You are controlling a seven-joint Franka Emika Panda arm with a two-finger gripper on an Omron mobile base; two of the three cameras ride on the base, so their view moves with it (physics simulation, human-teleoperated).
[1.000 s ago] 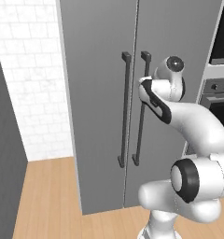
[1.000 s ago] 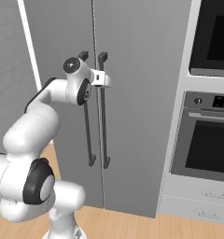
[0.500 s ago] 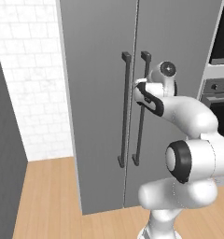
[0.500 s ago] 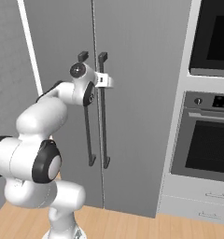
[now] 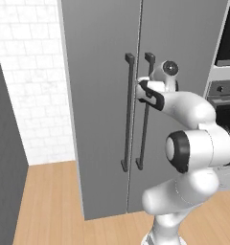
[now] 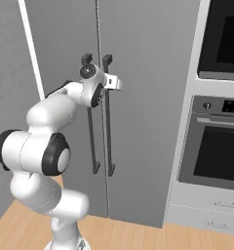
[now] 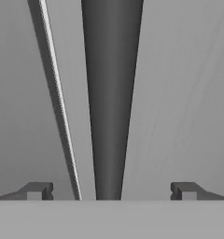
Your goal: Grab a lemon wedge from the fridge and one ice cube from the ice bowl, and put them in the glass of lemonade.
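Observation:
The fridge (image 5: 97, 119) (image 6: 148, 122) stands straight ahead, tall and grey, with both doors shut. My gripper (image 5: 143, 90) (image 6: 114, 83) (image 7: 111, 191) is open at the upper part of the right door's dark bar handle (image 5: 144, 139) (image 6: 109, 136) (image 7: 111, 93). In the hand view that handle runs up between my two fingertips (image 7: 37, 190), one on each side, with a gap to each. The door seam (image 7: 58, 102) lies just left of it. The lemon wedge, the ice bowl and the glass of lemonade are out of view.
The left door's handle (image 5: 127, 119) (image 6: 91, 136) runs close beside the right one. A built-in oven stack (image 6: 216, 146) (image 5: 227, 95) with drawers (image 6: 206, 215) adjoins the fridge on the right. A white brick wall (image 5: 35, 95) and wooden floor (image 5: 50, 201) lie to the left.
The hand has moved forward to the right door's handle, and the arm's elbow has swung in behind it. The jaws have stayed wide apart.

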